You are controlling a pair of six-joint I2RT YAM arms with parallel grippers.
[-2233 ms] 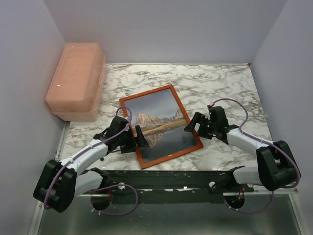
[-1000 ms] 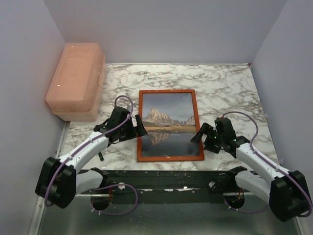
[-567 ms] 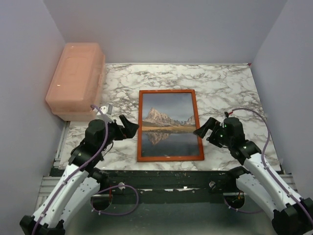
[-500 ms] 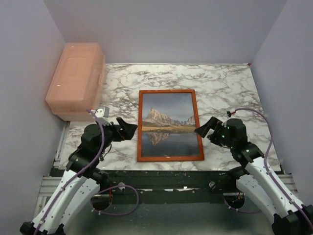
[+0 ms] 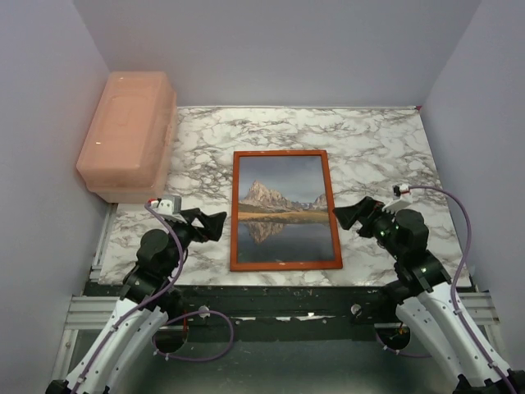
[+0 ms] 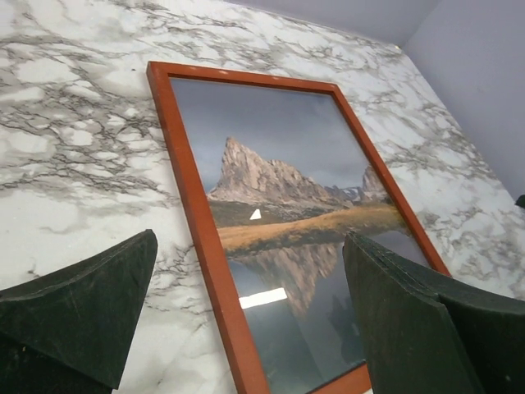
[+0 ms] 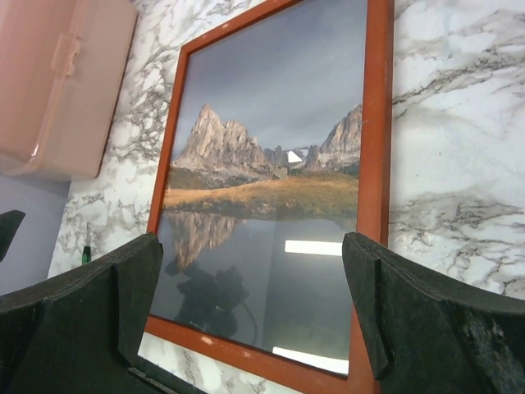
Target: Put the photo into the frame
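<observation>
The red-orange frame (image 5: 233, 222) lies flat, front up, in the middle of the marble table. The photo (image 5: 279, 201) of a mountain mirrored in a lake sits inside it behind the pane. Frame (image 6: 190, 205) and photo (image 6: 279, 180) show in the left wrist view, and frame (image 7: 376, 131) and photo (image 7: 262, 164) in the right wrist view. My left gripper (image 5: 212, 222) is open and empty, raised off the table left of the frame. My right gripper (image 5: 346, 215) is open and empty, raised right of the frame.
A closed pink plastic box (image 5: 127, 135) stands at the back left, also seen in the right wrist view (image 7: 57, 82). Grey walls close in the table on three sides. A dark rail (image 5: 279, 300) runs along the near edge.
The frame was turned square to the table. Both grippers then let go of its sides, moved apart and rose. The frame has lain still since.
</observation>
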